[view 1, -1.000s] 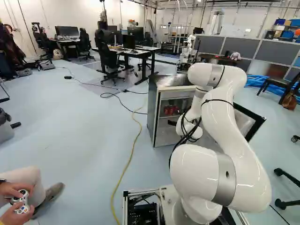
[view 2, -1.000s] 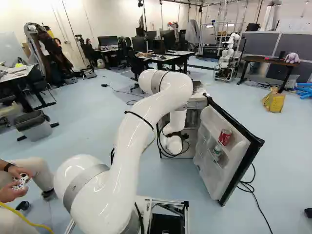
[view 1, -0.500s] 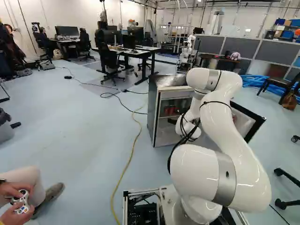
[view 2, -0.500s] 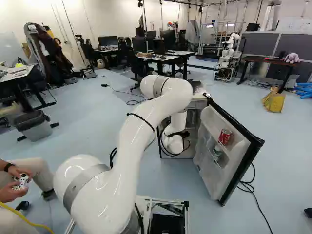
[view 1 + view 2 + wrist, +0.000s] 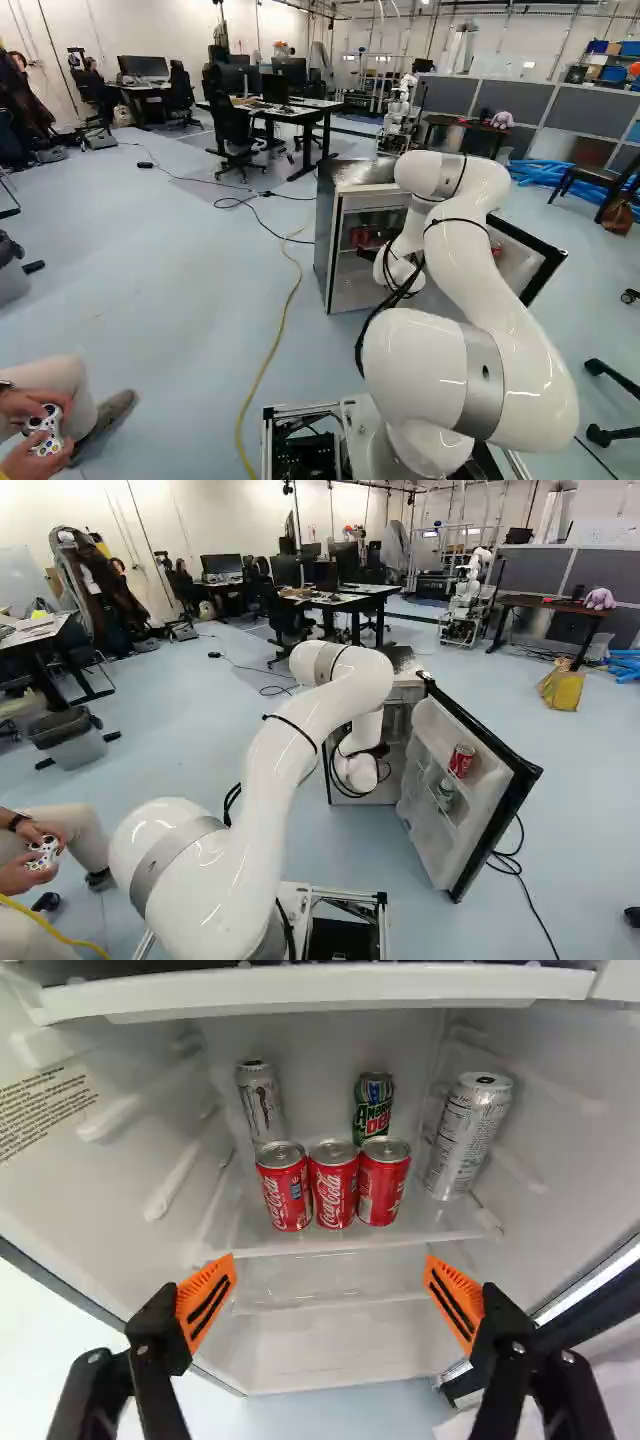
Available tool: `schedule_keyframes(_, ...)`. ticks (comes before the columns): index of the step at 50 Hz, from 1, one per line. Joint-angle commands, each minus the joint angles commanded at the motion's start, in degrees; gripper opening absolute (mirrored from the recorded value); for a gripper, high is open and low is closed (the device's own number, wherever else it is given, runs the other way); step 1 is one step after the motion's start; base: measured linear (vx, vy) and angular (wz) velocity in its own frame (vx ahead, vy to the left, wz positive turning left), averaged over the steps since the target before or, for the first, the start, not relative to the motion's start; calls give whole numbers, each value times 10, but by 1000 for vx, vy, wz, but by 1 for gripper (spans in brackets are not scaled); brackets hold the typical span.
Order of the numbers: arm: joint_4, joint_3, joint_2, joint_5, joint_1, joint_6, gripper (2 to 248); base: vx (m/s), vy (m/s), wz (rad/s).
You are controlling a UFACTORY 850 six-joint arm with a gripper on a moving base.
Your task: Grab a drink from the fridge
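Note:
In the left base view my gripper (image 5: 367, 254), mostly hidden by the wrist, is at the front of the open fridge (image 5: 328, 250). In the wrist view the gripper (image 5: 331, 1285) stands wide open, nothing between its orange pads. Ahead of it on a fridge shelf (image 5: 350, 1244) three red cans (image 5: 285, 1188), (image 5: 333, 1186), (image 5: 383, 1182) stand side by side. Behind them are a grey can (image 5: 260, 1103) and a green can (image 5: 374, 1110); a tall silver can (image 5: 467, 1135) stands beside them near a side wall. The door (image 5: 455, 780) holds a red can (image 5: 461, 761) and a pale can (image 5: 446, 791).
The fridge door stands swung out to the arm's right, a cable on the floor behind it. A yellow cable (image 5: 271, 350) runs along the floor left of the arm. A person's hands hold a controller (image 5: 46, 430) at the left. Another robot (image 5: 466, 598) stands far back.
The arm's upper bend has sunk slightly and shifted left in the left base view, and its wrist has moved a little left there. The base, fridge and door have not moved.

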Motion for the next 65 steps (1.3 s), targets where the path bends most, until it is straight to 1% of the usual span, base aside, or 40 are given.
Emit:
schedule_keyframes(17, 0, -3, -1, 0, 1, 0, 247, 0, 0, 0)
schedule_keyframes(18, 0, -3, -1, 0, 1, 0, 238, 0, 0, 0)
schedule_keyframes(22, 0, -3, -1, 0, 1, 0, 238, 0, 0, 0)
schedule_keyframes(23, 0, -3, -1, 0, 1, 0, 225, 0, 0, 0)
schedule_keyframes(27, 0, -3, -1, 0, 1, 0, 225, 0, 0, 0)
schedule_keyframes(28, 0, -3, -1, 0, 1, 0, 213, 0, 0, 0)
schedule_keyframes(48, 0, -3, -1, 0, 1, 0, 210, 0, 0, 0)
schedule_keyframes(49, 0, -3, -1, 0, 1, 0, 197, 0, 0, 0)
schedule_keyframes(54, 0, -3, -1, 0, 1, 0, 197, 0, 0, 0)
schedule_keyframes(55, 0, -3, -1, 0, 1, 0, 184, 0, 0, 0)
schedule_keyframes(59, 0, -3, -1, 0, 1, 0, 184, 0, 0, 0)
schedule_keyframes(60, 0, -3, -1, 0, 1, 0, 173, 0, 0, 0)
schedule_keyframes(64, 0, -3, -1, 0, 1, 0, 173, 0, 0, 0)
schedule_keyframes(65, 0, -3, -1, 0, 1, 0, 169, 0, 0, 0)
